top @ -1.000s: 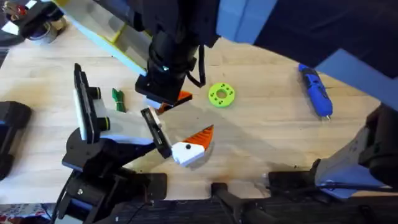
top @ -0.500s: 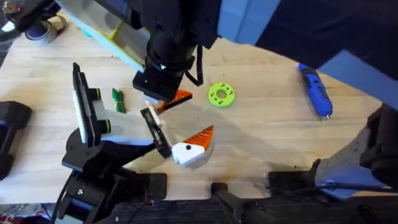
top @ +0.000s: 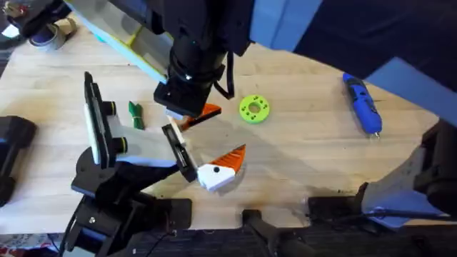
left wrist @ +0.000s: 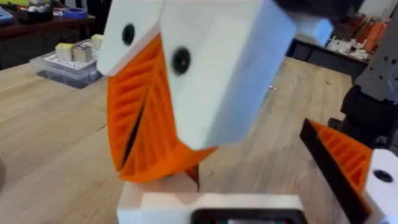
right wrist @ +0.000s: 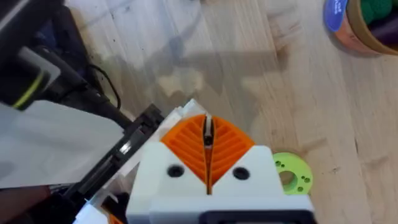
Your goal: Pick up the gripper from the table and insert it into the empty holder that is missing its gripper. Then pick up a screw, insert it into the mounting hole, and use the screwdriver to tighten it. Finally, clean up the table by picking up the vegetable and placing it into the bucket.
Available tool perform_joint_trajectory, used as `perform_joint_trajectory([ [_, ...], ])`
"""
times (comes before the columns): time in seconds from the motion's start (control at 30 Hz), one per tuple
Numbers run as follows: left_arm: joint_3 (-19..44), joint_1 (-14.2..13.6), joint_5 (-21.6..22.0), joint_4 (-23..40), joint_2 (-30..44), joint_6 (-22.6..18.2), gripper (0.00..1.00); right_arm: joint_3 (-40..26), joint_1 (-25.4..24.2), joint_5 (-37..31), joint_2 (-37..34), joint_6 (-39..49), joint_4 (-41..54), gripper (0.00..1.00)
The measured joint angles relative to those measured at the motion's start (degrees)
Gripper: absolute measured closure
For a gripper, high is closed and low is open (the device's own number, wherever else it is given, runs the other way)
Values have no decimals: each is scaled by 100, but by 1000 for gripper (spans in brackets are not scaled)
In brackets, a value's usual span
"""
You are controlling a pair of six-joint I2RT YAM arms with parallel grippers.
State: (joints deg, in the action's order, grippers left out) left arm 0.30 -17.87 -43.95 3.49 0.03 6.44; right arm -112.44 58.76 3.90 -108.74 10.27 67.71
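Left end effector (top: 170, 151) sits against a short black bar (top: 180, 155) near the middle of the table's (top: 307, 164) near edge; it is wide open. The vegetable (top: 136, 115) lies toward the left edge, apart from the bar. Right end effector (right wrist: 208, 126), reaching across from the far side, hovers over the bar's far end with its orange pads (right wrist: 186, 146) pressed together; a thin dark sliver shows between them, and I cannot tell what it is. A finger of the left end effector is held above the table at the bar's near end, orange tip pointing away from the near edge. A green ring (top: 253, 108) lies just right of centre. The screwdriver (top: 364, 105) lies near the far right corner.
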Motion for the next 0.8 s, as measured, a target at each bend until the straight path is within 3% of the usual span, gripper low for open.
perform_joint_trajectory([
  [0.8,0,1,-1,0,0,-24,9,2,86,148,58,30,153,996],
])
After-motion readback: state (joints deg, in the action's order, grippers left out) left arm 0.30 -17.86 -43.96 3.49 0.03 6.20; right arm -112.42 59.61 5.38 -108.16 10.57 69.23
